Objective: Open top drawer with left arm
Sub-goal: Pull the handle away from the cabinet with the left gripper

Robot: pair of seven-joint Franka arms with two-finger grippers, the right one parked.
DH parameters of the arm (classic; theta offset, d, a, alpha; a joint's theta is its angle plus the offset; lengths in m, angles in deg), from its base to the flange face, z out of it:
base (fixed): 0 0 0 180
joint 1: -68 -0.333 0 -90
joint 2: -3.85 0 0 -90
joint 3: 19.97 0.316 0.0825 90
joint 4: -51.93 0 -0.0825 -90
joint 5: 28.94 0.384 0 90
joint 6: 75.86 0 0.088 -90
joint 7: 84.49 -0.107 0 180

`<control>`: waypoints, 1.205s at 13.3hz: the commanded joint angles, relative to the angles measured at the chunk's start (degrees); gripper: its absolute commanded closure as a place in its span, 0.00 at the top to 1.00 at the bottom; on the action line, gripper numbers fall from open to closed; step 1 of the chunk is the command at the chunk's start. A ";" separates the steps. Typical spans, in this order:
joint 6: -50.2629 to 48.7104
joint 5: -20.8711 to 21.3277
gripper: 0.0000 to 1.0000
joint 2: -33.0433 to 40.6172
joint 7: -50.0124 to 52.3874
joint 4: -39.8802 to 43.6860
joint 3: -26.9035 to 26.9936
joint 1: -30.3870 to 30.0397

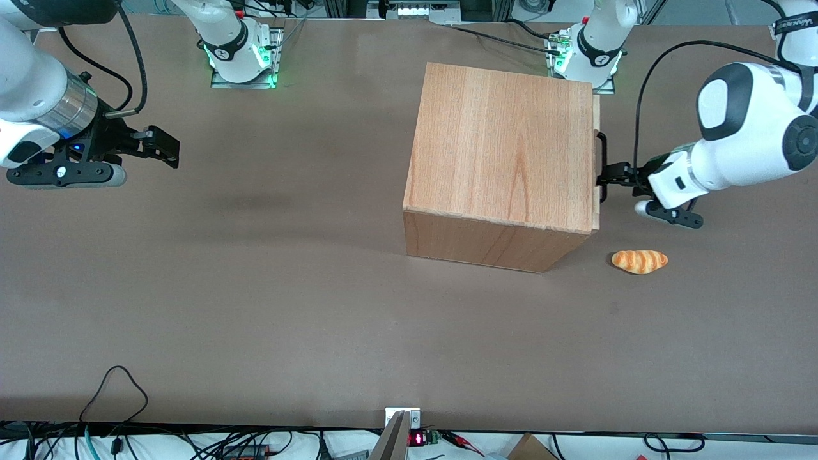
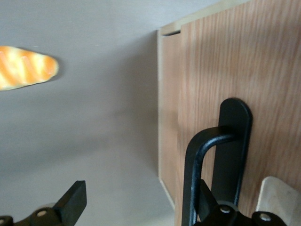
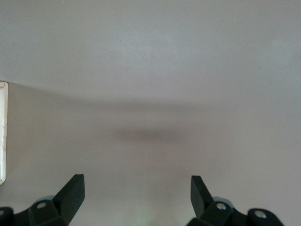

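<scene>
Brown matte worktop (image 1: 255,306) fills the scene, and on it sits the wooden cabinet (image 1: 501,160), with the left arm (image 1: 748,137) reaching in from the working arm's end of the table. Its gripper (image 1: 606,176) is right at the cabinet's front, up against the black handle (image 2: 211,165) of the top drawer (image 2: 254,66). The jaws stand wide: one finger (image 2: 70,202) hangs out over bare worktop, the other is tucked in at the handle's bow. Nothing is clamped yet, by my reading.

The drawer looks nearly flush, its front panel showing only as a thin strip at the cabinet's edge. So the pull has barely started, if at all.

To do this well, I'd say close on the bar, or hook it firmly, near its middle. Then draw straight out along the drawer's line, level, with no twist, or the tray could bind on its runners. The cabinet is only a box resting on the worktop, so a sharp tug may drag it along.

Materials: light wood with fine straight grain and crisp square edges. The handle is smooth, black and rounded, a curved bar on a flat plate. A glossy orange-striped bread roll (image 1: 639,261) lies near the gripper, a little nearer the front camera.
</scene>
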 commanded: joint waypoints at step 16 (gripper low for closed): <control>0.57 10.01 1.00 -1.72 -1.59 1.94 0.29 -13.55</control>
